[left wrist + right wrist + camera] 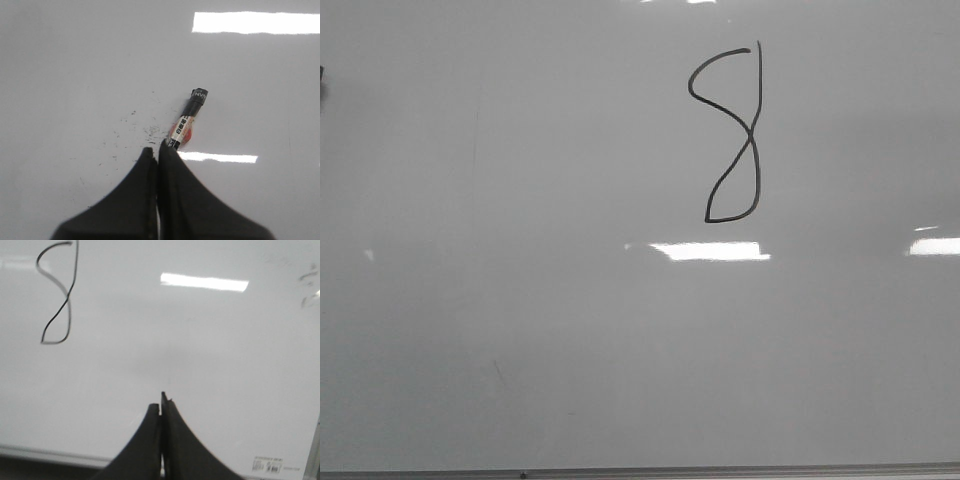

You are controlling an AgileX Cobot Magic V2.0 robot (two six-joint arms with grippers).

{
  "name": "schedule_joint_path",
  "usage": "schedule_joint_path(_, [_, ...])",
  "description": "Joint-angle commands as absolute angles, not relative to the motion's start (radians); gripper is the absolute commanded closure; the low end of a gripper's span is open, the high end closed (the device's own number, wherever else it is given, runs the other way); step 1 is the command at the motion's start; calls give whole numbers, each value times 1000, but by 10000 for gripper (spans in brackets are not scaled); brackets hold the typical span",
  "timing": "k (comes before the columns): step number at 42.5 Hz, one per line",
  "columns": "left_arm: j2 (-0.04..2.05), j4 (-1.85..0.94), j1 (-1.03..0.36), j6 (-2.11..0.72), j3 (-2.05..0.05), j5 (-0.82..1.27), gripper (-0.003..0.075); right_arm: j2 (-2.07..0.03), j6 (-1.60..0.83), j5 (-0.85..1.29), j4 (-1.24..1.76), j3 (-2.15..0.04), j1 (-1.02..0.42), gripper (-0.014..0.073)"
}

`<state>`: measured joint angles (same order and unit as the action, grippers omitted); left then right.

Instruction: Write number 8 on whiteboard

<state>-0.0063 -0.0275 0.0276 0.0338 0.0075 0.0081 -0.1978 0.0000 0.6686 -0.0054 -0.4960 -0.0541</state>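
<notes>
The number 8 is a thin black marker line on the whiteboard, right of the middle and high up. It also shows in the right wrist view, far from my right gripper, which is shut with nothing between its jaws. Neither gripper shows in the front view. My left gripper is shut, jaws pressed together. A capped marker with a black cap and white-orange label lies on the board just beyond its right fingertip; the marker's near end is hidden behind that fingertip.
The board's thin grey frame edge runs along the bottom of the front view and shows in the right wrist view, with a small printed label near it. Dark scuff specks lie by the marker. Bright light reflections cross the board.
</notes>
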Motion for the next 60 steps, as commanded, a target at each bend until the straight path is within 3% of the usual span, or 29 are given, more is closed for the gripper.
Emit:
schedule_joint_path(1, [-20,-34,23,35,20,-74,741,-139,0,375,-22,-373,11,662])
schedule_joint_path(7, [-20,-34,23,35,20,-74,741,-62,0,183,-22,-207,33,662])
schedule_joint_path(24, [-19,-34,23,35,20,-74,741,29,0,-55,-21,27,36,662])
schedule_joint_path(60, [-19,-34,23,35,20,-74,741,29,0,-37,23,24,23,662])
